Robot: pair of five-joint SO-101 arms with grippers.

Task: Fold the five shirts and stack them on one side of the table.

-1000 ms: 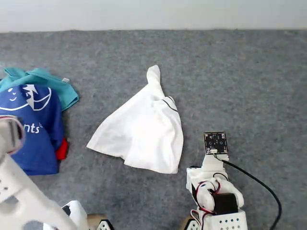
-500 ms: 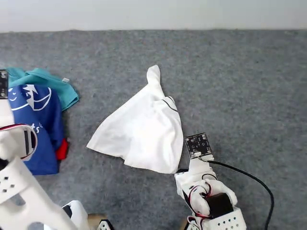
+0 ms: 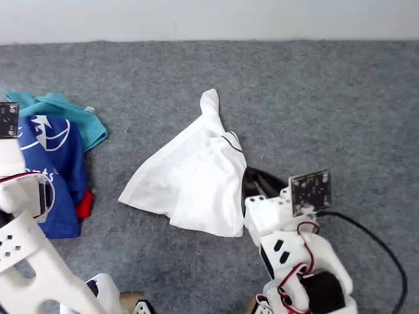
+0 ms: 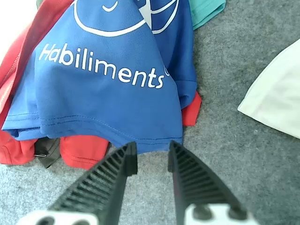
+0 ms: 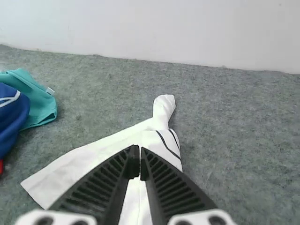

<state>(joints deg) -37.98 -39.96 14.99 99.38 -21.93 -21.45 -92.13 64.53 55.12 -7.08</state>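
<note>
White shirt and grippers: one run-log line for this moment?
white shirt: unfolded, mid-table | right gripper: shut, at its edge | left gripper: open, at hem of blue shirt

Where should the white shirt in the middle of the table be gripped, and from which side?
Probably the white shirt is best taken by its narrow end, which points at the far wall. That end is thin, bunched and clear of the broad flat body, so it suits a pinch. Come from the right side, where the right tool sits shut beside the shirt's edge; it must open first.
</note>
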